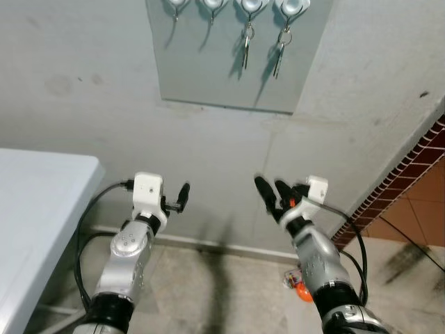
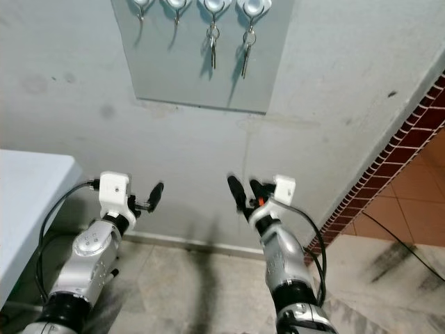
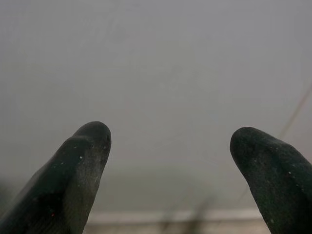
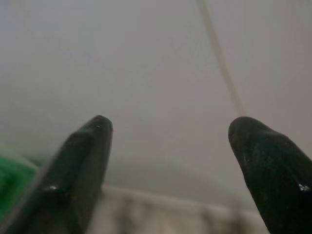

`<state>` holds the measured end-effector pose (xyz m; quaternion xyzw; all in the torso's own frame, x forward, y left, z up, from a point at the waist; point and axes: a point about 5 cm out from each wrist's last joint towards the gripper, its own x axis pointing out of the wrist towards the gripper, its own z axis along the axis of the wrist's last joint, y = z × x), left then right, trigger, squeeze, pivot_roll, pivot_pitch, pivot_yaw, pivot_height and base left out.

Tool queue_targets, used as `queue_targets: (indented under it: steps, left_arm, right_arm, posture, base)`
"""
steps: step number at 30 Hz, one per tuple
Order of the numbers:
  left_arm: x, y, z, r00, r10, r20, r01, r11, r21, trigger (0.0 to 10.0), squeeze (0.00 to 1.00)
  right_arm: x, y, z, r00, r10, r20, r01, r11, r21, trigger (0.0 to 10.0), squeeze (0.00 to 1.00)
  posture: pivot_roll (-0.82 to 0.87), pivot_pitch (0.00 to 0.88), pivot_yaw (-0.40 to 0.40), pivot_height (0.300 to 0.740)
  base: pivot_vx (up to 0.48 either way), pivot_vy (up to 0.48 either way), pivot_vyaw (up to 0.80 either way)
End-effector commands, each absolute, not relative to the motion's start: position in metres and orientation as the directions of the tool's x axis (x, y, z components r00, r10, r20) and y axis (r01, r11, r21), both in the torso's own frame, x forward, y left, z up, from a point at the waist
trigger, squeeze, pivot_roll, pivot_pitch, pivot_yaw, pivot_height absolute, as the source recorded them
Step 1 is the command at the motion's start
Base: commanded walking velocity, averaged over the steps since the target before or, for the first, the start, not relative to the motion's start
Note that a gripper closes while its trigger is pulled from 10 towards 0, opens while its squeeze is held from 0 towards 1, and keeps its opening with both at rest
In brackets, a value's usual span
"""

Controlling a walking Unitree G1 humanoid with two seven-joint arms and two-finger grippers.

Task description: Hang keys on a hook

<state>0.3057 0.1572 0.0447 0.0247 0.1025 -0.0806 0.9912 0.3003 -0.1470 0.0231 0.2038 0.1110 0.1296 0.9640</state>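
High on the wall a grey panel (image 1: 201, 69) carries a row of white hooks. One set of keys (image 1: 246, 46) hangs from the third hook (image 1: 250, 7), and a second set of keys (image 1: 279, 54) hangs from the fourth hook (image 1: 290, 7). The two hooks further left, such as hook (image 1: 175, 5), are bare. Both arms are raised toward the wall, well below the panel. My left gripper (image 1: 182, 196) is open and holds nothing, as the left wrist view (image 3: 170, 141) shows. Lower right of the panel, my right gripper (image 1: 271, 186) is open too, with only wall between its fingers (image 4: 92, 146).
A white table (image 1: 35, 209) stands at my left, close to the left arm. A red brick-tiled wall (image 1: 417, 167) runs off on the right. On the floor by the skirting lies a small orange thing (image 1: 302, 288), and a black cable (image 1: 417, 252) crosses the tiles.
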Motion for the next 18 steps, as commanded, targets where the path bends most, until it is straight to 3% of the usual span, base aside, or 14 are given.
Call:
queue_targets:
  steps: [1,4,12,18]
  left_arm:
    - [0.300,0.159,0.034,0.962,-0.138,-0.235,0.154,0.987,0.050,10.0,0.00]
    - [0.283,0.160,0.001,0.921,-0.104,-0.375,0.123,0.992,0.029,10.0,0.00]
    - [0.243,0.161,-0.043,0.813,-0.087,-0.576,0.102,0.995,-0.007,10.0,0.00]
    - [0.225,0.161,-0.057,0.772,-0.091,-0.628,0.094,0.995,-0.029,10.0,0.00]
  right_arm:
    - [0.295,-0.146,0.015,0.936,0.290,-0.200,-0.197,0.900,0.388,10.0,1.00]
    - [0.268,-0.155,-0.015,0.902,0.251,-0.350,-0.138,0.938,0.317,10.0,1.00]
    - [0.223,-0.172,-0.053,0.816,0.139,-0.561,-0.068,0.987,0.145,10.0,1.00]
    - [0.203,-0.177,-0.066,0.767,0.097,-0.635,-0.063,0.995,0.076,10.0,1.00]
  posture:
    - [0.05,0.000,0.020,0.740]
    - [0.04,0.000,0.025,0.740]
    - [0.04,0.000,0.031,0.740]
    - [0.03,0.000,0.027,0.740]
  base:
    - [0.000,0.000,0.00]
    - [0.000,0.000,0.00]
    - [0.000,0.000,0.00]
    - [0.000,0.000,0.00]
